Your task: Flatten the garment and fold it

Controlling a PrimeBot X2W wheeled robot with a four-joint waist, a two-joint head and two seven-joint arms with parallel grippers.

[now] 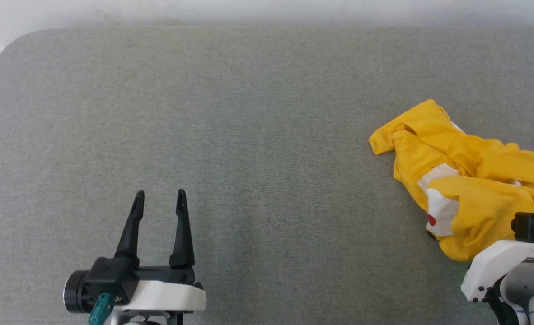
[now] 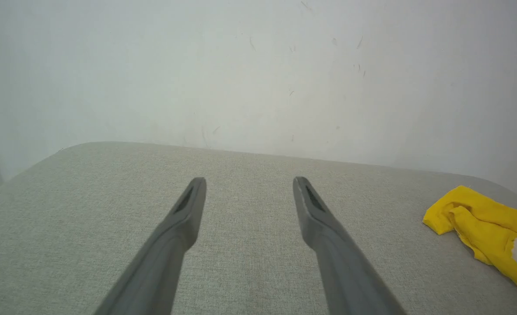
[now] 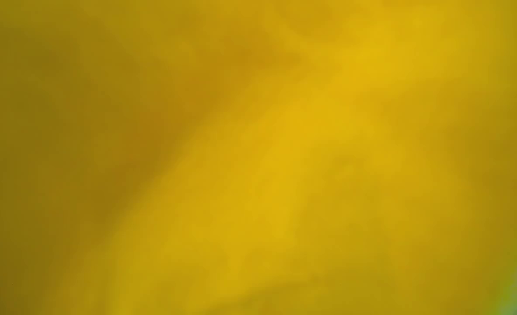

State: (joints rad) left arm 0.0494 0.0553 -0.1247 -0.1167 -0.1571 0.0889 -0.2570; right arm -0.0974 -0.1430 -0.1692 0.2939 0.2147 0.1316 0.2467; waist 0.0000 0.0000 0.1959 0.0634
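Observation:
The garment [image 1: 470, 176] is a bright yellow T-shirt crumpled in a heap at the right of the grey surface, showing white patches and a red dot. Its left end lies at the right edge of the left wrist view [image 2: 486, 223]. My left gripper [image 1: 160, 195] rests open and empty near the front left, far from the shirt, its fingers spread over bare cloth [image 2: 249, 181]. My right arm's wrist [image 1: 533, 228] sits at the heap's near right edge, with its fingers hidden in the cloth. In the right wrist view the yellow fabric [image 3: 284, 153] is blurred and pressed close to the lens.
The grey fabric-covered table [image 1: 249, 113] stretches wide between the left gripper and the shirt. Its far left corner [image 1: 18, 40] is rounded. A white wall [image 2: 258, 65] stands right behind the far edge.

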